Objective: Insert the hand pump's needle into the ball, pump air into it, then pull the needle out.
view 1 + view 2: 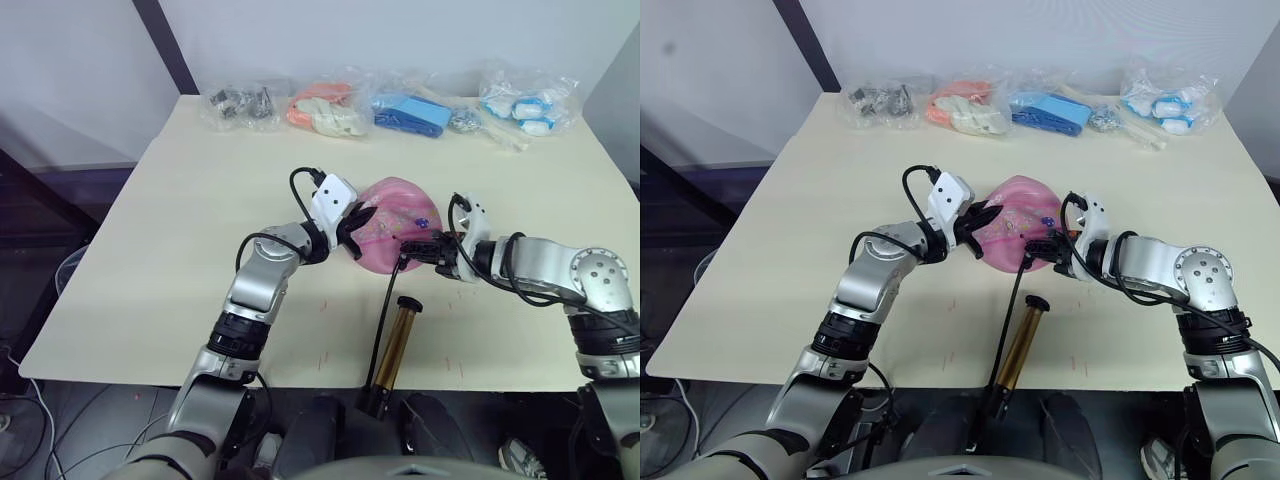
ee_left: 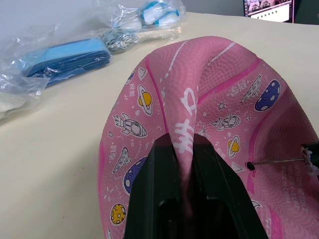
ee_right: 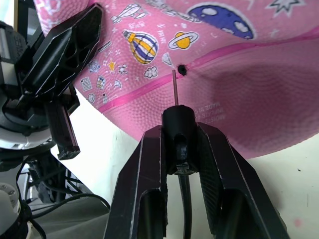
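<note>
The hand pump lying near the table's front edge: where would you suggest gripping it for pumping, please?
Probably the gold-bronze barrel of the hand pump, taken at mid-length from above. It lies flat on the table, lengthwise toward the robot, with its sides open. Its near end carries the hose and overhangs the front edge, so that end looks a poorer hold. Either gripper would first have to let go.

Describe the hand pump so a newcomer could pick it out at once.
Start at the pale table and find the pink ball near its middle. Just in front of the ball, at the table's near edge, lies the hand pump: a slim gold-bronze cylinder with black ends, its black hose running up to the ball. Unlike the bagged items along the far edge, it is bare metal.
</note>
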Robot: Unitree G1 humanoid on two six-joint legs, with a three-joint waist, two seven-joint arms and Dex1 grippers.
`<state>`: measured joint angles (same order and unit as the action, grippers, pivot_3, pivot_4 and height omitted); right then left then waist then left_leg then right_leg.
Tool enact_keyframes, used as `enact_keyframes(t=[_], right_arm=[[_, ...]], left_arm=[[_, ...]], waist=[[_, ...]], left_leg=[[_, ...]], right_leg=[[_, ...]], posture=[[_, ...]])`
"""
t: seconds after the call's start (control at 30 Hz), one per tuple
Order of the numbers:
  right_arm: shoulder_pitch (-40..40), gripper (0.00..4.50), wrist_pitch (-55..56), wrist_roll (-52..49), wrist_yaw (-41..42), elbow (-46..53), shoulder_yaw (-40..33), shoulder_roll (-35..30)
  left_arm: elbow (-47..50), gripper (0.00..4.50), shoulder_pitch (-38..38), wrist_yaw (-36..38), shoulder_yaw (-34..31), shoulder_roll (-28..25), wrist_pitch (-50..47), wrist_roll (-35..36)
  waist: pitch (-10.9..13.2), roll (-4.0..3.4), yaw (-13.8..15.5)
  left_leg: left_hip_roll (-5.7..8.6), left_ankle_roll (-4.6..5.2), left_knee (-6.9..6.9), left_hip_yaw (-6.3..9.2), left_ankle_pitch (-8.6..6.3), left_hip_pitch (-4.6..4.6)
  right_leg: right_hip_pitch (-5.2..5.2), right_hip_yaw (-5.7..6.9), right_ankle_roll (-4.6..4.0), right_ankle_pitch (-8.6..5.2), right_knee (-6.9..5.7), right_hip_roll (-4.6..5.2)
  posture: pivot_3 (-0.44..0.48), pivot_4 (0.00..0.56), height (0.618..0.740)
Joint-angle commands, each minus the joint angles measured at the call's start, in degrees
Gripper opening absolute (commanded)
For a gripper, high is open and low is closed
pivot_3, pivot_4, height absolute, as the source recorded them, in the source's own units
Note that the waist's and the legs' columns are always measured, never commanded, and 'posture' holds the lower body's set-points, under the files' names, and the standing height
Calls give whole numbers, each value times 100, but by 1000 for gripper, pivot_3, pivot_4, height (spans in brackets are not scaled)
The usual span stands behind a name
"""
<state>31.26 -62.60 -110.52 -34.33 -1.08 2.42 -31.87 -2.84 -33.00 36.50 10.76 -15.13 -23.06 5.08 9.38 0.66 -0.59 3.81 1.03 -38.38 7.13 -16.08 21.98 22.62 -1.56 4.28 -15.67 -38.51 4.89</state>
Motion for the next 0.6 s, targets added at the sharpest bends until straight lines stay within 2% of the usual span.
enact_keyframes(t=[0.03,0.6], right_arm=[[102,334,64,-47,-26,-18,-2,21],[70,334,-13,-51,-42,-42,86,15]], left_arm=[[-47,65,163,133,237,7,-75,-27],[-120,65,133,132,247,10,-35,-55]], waist=[[0,0,-1],[0,0,-1]], left_leg=[[0,0,0,1,0,0],[0,0,0,1,0,0]], right_leg=[[0,0,0,0,0,-1],[0,0,0,0,0,-1]], posture=[[0,150,740],[0,150,740]])
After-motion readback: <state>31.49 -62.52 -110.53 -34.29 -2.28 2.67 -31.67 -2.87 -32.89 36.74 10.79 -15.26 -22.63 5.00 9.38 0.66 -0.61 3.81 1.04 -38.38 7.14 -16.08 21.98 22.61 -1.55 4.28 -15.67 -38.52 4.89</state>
